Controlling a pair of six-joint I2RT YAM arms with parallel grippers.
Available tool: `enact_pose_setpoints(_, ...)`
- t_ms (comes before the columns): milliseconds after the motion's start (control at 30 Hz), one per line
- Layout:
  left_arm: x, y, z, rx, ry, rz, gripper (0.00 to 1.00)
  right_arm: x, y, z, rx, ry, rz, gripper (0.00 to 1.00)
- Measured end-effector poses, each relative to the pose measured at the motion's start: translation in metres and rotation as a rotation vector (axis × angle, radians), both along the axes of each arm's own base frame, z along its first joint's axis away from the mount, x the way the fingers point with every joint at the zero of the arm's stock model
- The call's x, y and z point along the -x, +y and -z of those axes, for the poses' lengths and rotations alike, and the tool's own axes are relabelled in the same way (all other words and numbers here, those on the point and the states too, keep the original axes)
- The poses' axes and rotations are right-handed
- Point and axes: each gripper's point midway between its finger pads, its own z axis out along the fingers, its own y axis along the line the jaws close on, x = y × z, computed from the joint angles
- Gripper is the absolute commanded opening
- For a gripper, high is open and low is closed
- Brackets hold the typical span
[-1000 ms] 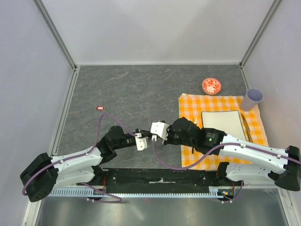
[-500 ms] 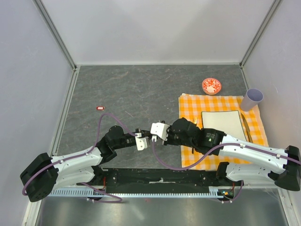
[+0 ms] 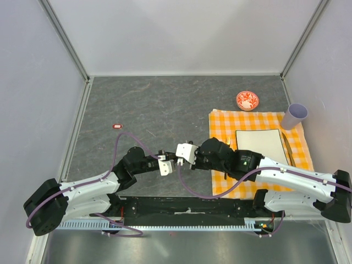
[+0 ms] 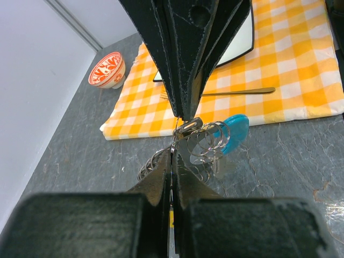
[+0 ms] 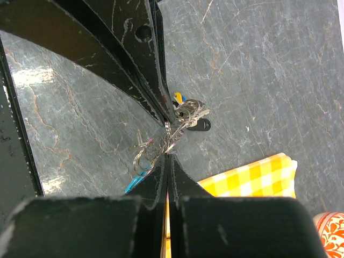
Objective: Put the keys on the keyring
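Top external: left gripper (image 3: 171, 162) and right gripper (image 3: 179, 161) meet tip to tip just 6 o'clock of table (image 3: 165, 104) centre, both pinched tight. Left wrist: left gripper clamps the keyring (image 4: 207, 141); right gripper nips it from 12 o'clock; cyan strap (image 4: 235, 129) at 3 o'clock. Right wrist: both pinch the keyring; keys (image 5: 200, 123) hang at 1 o'clock of the right gripper's tips.
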Motion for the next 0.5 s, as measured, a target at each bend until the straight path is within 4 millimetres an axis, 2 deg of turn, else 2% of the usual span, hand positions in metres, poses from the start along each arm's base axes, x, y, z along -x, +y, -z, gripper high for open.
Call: enact_pose_setpoints(500, 0.0004, -0.0003, -0.0001, 0.0, 0.0, 0.002, 0.02, -0.0002, -0.0001, 0.0005, 0.003, -0.003, 0.002, 0.0)
